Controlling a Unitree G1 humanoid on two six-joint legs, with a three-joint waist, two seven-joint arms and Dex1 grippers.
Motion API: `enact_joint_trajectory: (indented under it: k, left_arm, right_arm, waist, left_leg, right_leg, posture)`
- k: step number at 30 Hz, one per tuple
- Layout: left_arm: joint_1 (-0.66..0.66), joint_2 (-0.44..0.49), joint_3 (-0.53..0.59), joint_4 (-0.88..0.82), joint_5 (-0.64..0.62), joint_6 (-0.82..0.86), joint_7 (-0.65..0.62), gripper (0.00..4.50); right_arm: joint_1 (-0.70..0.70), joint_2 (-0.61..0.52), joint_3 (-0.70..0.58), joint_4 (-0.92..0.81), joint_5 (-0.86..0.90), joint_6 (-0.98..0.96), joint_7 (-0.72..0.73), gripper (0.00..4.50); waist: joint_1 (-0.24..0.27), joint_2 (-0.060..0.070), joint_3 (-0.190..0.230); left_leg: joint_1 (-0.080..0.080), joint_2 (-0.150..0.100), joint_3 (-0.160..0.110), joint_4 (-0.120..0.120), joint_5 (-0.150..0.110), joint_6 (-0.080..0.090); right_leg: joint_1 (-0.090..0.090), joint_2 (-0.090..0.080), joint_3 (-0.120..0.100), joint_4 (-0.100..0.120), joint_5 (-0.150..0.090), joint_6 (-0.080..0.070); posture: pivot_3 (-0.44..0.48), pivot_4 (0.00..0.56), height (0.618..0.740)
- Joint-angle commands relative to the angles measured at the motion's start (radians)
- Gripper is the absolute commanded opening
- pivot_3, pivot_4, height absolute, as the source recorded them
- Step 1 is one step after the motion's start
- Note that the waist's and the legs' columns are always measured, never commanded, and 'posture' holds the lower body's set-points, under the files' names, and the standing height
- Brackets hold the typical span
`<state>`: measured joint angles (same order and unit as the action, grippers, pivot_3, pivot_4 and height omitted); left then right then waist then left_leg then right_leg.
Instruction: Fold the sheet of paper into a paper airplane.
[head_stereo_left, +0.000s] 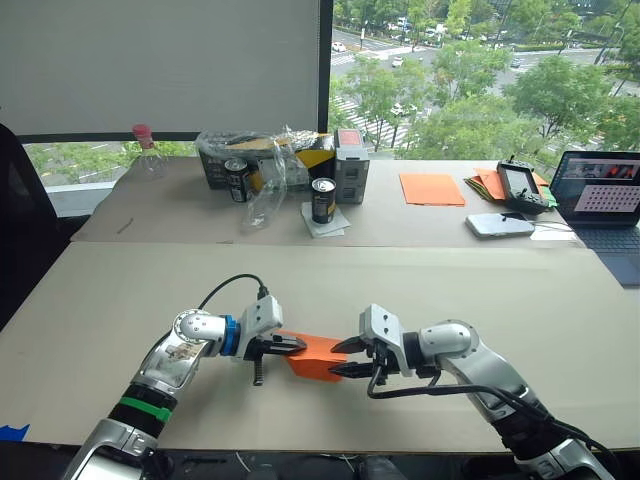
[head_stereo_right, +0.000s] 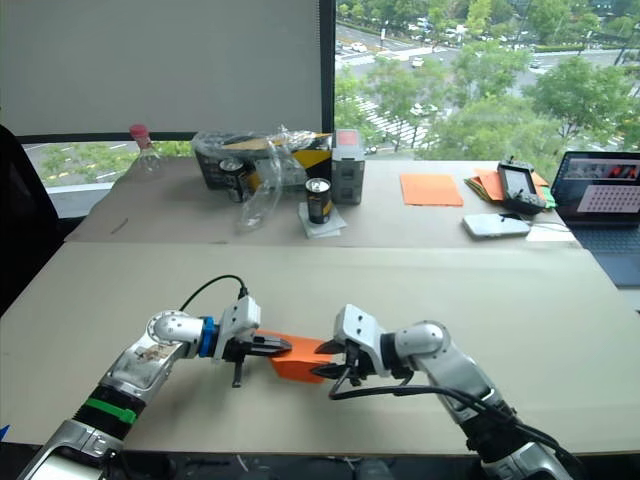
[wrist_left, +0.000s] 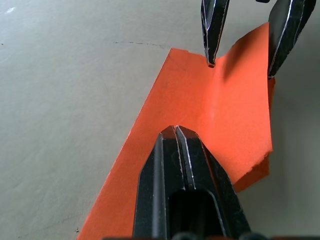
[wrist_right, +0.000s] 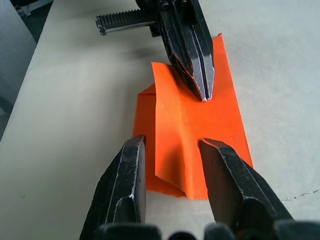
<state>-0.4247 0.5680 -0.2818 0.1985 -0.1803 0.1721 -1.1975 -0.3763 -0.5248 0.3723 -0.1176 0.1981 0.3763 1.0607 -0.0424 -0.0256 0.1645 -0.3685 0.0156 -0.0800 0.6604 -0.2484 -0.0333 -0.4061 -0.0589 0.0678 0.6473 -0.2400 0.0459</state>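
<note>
Both arms reach inward low over the surface (head_stereo_left: 120, 290). Left tool (wrist_left: 176, 131) is clenched, tips pressing the sheet of paper (wrist_right: 200, 125) flat, seemingly without pinching it. Right tool (wrist_right: 171, 145) faces it, released, fingers straddling a raised fold.

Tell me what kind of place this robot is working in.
Probably an upper-floor office or lab: a big window overlooks treetops and streets, and the long table carries a laptop, drink cans and spare orange sheets.
</note>
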Motion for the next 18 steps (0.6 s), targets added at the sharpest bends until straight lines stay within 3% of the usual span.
enact_joint_trajectory:
  k: [1, 5, 18]
  left_arm:
    - [0.02, 0.007, -0.039, 0.045, 0.053, 0.009, -0.005, 0.0]
    - [0.02, 0.009, -0.04, 0.047, 0.053, 0.006, -0.006, 0.0]
    - [0.017, 0.004, -0.047, 0.055, 0.058, -0.003, -0.001, 0.0]
  right_arm:
    - [-0.009, 0.021, -0.044, -0.018, 0.057, 0.031, 0.003, 1.31]
    - [-0.013, 0.029, -0.078, -0.015, 0.122, 0.12, 0.011, 0.04]
    - [-0.163, 0.084, -0.111, 0.149, 0.247, 0.426, 0.02, 0.04]
  waist:
    - [0.0, 0.0, 0.0]
    - [0.0, 0.0, 0.0]
    - [0.0, 0.0, 0.0]
  left_leg:
    - [0.0, 0.0, 0.0, 0.0, 0.0, 0.0]
    - [0.0, 0.0, 0.0, 0.0, 0.0, 0.0]
    - [0.0, 0.0, 0.0, 0.0, 0.0, 0.0]
  right_leg:
    - [0.0, 0.0, 0.0, 0.0, 0.0, -0.001]
    - [0.0, 0.0, 0.0, 0.0, 0.0, -0.001]
    - [0.0, 0.0, 0.0, 0.0, 0.001, -0.001]
  posture:
    - [0.0, 0.15, 0.73]
    - [0.0, 0.15, 0.73]
    - [0.0, 0.15, 0.73]
